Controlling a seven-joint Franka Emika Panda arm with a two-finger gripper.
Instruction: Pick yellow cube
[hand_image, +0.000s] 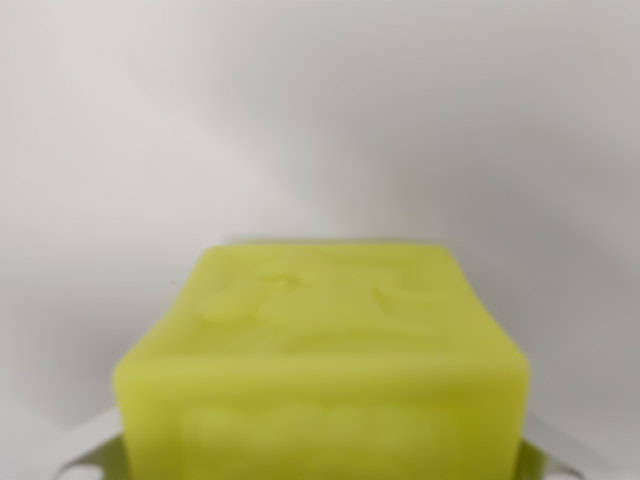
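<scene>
Nearest the lens, the yellow cube (320, 365) is filling the lower middle of the wrist view, blurred by closeness, with 2 pale metallic slivers peeking out at its bottom corners. These are probably parts of the gripper (320, 470), but whether the jaws are pressing on the cube, standing wide of it, or merely flanking it is something I cannot tell; no fingertip contact is showing.

The risk, as I am judging it, is a weak or off-centre hold: if the cube is sitting skewed between the jaws, it could be twisting out or dropping on a lift. The embossed top face is looking soft-edged, so surface grip is uncertain too.

Beyond the cube, the grey-white surface (320, 120) is stretching away bare, with no edge, wall or other object appearing, so room for moving is looking open ahead and to both sides.
</scene>
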